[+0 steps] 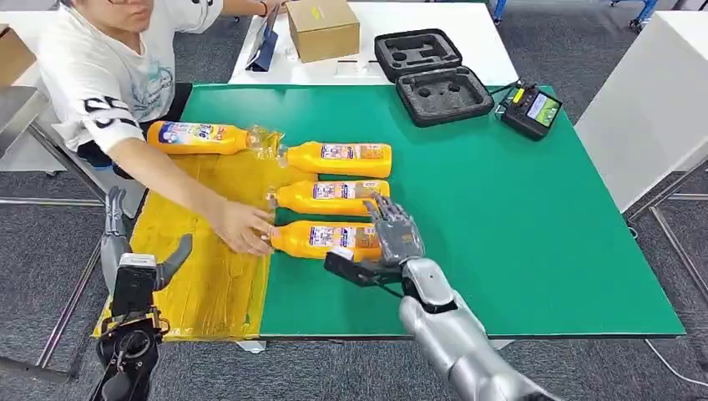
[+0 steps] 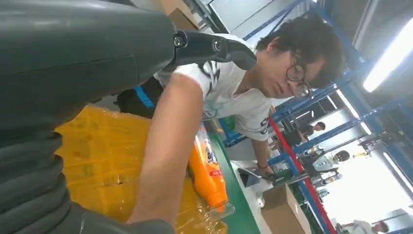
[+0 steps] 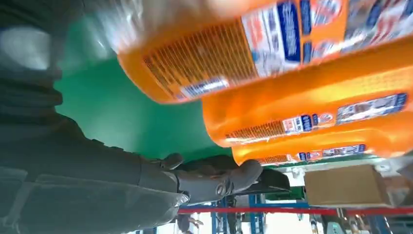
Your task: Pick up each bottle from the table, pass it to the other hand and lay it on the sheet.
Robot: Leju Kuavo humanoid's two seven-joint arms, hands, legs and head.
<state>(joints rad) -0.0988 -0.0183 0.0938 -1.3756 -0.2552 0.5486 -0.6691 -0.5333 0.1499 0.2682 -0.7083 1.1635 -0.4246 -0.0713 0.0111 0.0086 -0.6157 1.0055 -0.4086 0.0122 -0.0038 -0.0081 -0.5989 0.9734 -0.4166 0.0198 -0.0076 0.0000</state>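
Observation:
Several orange bottles lie on their sides. One bottle (image 1: pixel 196 136) rests on the yellow sheet (image 1: pixel 209 292); three more (image 1: pixel 342 157) (image 1: pixel 330 196) lie on the green mat (image 1: pixel 518 234). The nearest bottle (image 1: pixel 321 238) (image 3: pixel 219 53) reaches the sheet's edge, and a person's hand (image 1: pixel 242 227) touches its cap end. My right hand (image 1: pixel 392 238) (image 3: pixel 122 185) hovers at that bottle's base, fingers spread over it and thumb (image 1: pixel 351 269) apart below, not closed on it. My left hand (image 1: pixel 138 263) (image 2: pixel 73 73) is raised at the sheet's left edge, fingers apart and holding nothing. The left wrist view shows the person's arm (image 2: pixel 165 146) and a bottle (image 2: pixel 209 170).
A person in a white shirt (image 1: pixel 108 75) leans over the table's far left. At the back stand an open black foam case (image 1: pixel 430 75), a cardboard box (image 1: pixel 323 27) and a small device with a screen (image 1: pixel 533 109). A white table (image 1: pixel 651 100) stands to the right.

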